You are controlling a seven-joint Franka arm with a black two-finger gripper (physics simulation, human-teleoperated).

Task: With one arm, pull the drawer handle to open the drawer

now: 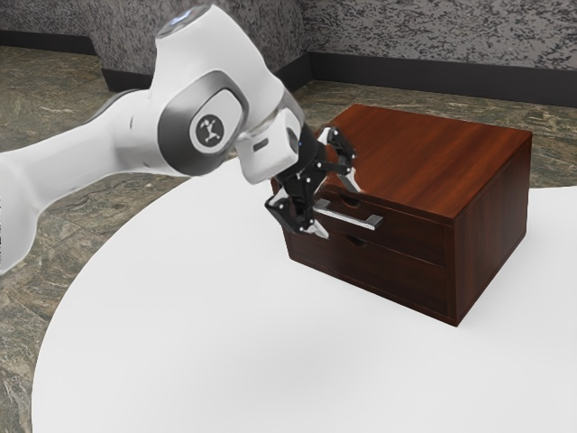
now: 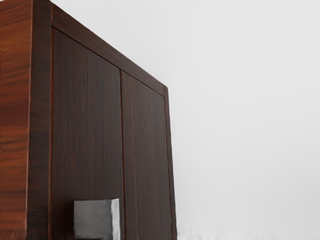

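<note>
My black two-finger claw (image 1: 334, 207) stands spread astride the grey metal bar handle (image 1: 361, 217) of the dark wooden drawer (image 1: 410, 237), ready to pinch and pull.

The reddish-brown wooden drawer cabinet (image 1: 424, 153) looks smooth and faintly glossy, grain showing; its darker wooden drawer fronts (image 2: 90, 130) satin; the grey square-edged metal handle (image 2: 96, 218) brushed, dull; the round white table (image 1: 225, 343) smooth, matt; the white arm shell (image 1: 207, 63) glossy plastic; the mottled grey-brown stone floor (image 1: 81, 99) polished.
</note>
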